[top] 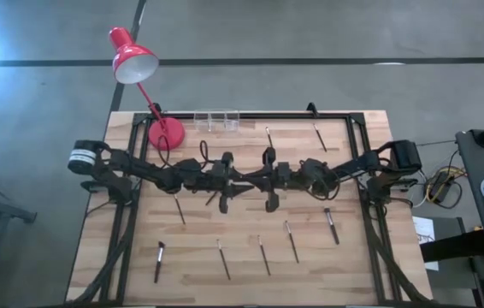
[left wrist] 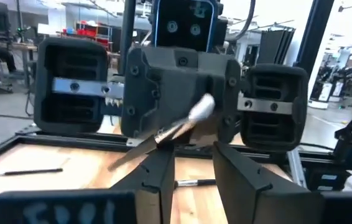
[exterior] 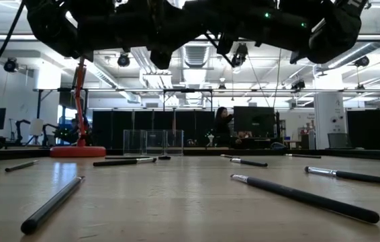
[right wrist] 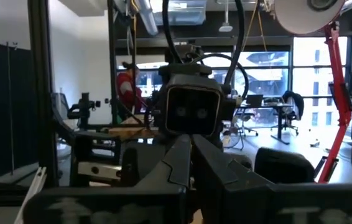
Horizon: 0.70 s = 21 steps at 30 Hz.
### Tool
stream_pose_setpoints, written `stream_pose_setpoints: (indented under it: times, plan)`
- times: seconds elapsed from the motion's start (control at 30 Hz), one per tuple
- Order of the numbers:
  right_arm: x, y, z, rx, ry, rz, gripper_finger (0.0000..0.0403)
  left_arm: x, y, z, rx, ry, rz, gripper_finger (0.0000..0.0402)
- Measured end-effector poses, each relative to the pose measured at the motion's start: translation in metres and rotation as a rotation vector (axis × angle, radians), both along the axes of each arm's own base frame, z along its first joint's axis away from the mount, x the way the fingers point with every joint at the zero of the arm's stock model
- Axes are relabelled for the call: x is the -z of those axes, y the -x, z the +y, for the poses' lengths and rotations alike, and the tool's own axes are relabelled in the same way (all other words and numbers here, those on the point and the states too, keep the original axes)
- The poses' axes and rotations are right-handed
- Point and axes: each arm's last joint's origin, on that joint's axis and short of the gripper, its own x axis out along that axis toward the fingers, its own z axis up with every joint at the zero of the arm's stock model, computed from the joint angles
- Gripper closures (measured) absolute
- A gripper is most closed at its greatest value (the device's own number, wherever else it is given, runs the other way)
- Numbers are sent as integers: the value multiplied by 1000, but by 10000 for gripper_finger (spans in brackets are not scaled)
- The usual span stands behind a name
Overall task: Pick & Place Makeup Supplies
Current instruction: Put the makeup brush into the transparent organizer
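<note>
From overhead I see the pale wooden bench (top: 310,257) strewn with thin dark-handled makeup brushes (top: 291,240), light, stiff, slippery; I'd pinch mid-handle. Only the left wrist view shows a silvery brush (left wrist: 182,124) crossing the right end effector, left fingers spread; right end effector (right wrist: 190,163) pressed together.
</note>
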Motion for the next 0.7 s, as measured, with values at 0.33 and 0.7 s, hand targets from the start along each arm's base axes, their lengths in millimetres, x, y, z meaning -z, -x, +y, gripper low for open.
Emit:
stream_pose_setpoints:
  times: [0.33,0.7]
  plan:
    - [-1,0,0,1,0,-2,394,0,1,1,-26,-16,-3,353]
    - [0,0,0,3,4,-1,394,5,6,2,-70,-12,90,330]
